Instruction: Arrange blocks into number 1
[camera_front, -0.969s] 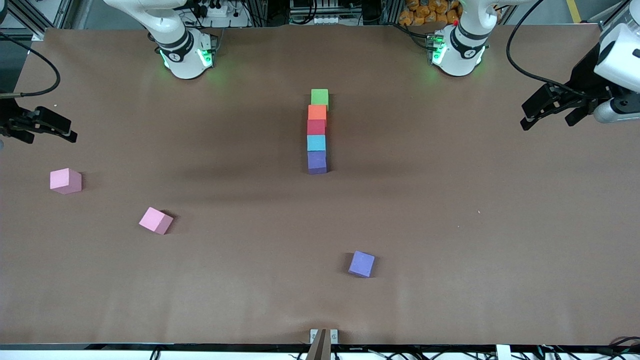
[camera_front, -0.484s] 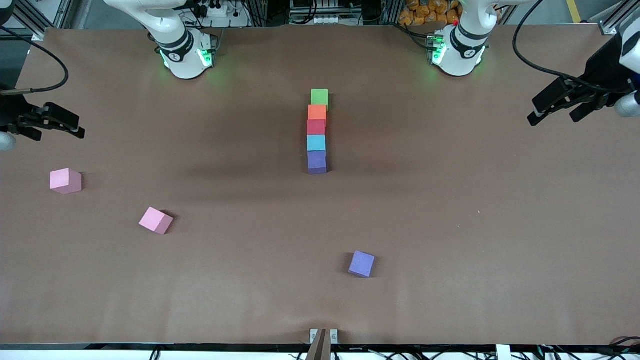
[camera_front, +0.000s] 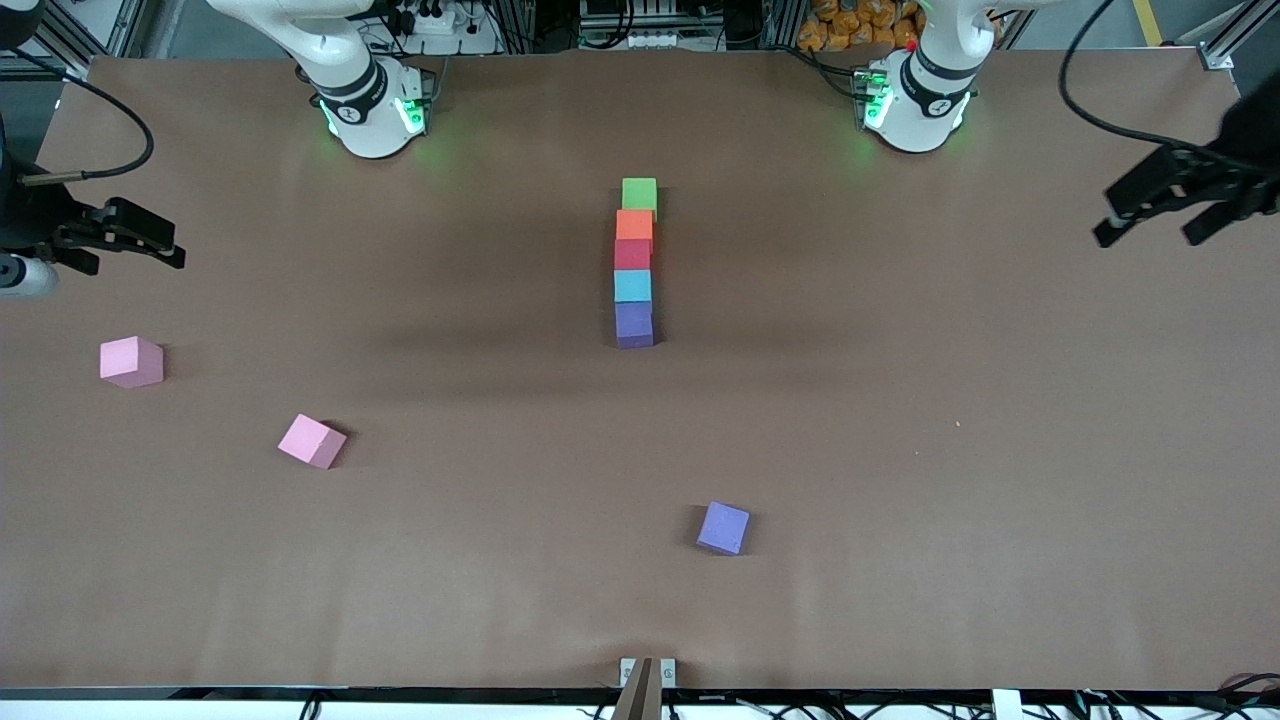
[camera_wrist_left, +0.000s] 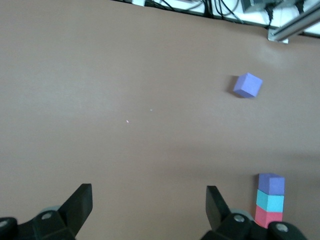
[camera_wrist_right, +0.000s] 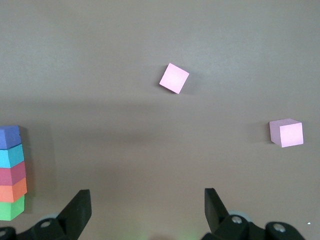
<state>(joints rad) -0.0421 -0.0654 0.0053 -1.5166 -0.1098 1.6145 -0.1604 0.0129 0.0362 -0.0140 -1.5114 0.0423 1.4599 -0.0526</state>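
Front view, centre of frame, slightly above the middle: five blocks form one straight column running from top to bottom of the frame, each touching the next. Order from the top: green block (camera_front: 639, 193), orange block (camera_front: 634, 224), red block (camera_front: 632, 254), light blue block (camera_front: 632, 286), purple block (camera_front: 633, 324). The green one sits a little off the line toward the left arm's end of the table.

A second purple cube (camera_front: 723, 527) lies alone in the lower centre of the frame, rotated relative to the column, well apart from it. Two pink cubes lie at the frame's left: pink cube near the edge (camera_front: 130, 361) at mid-height, tilted pink cube (camera_front: 311, 441) lower and nearer the centre.

Left gripper (camera_front: 1160, 210): upper right edge of the frame, raised over the brown table (camera_front: 900, 420), fingers spread wide, holding nothing. Left wrist view confirms the gap between the fingers (camera_wrist_left: 80, 202).

Right gripper (camera_front: 130, 240): upper left edge of the frame, over the table above the pink cube near the edge. Its fingers (camera_wrist_right: 80, 207) stand wide apart in the right wrist view, nothing between them.
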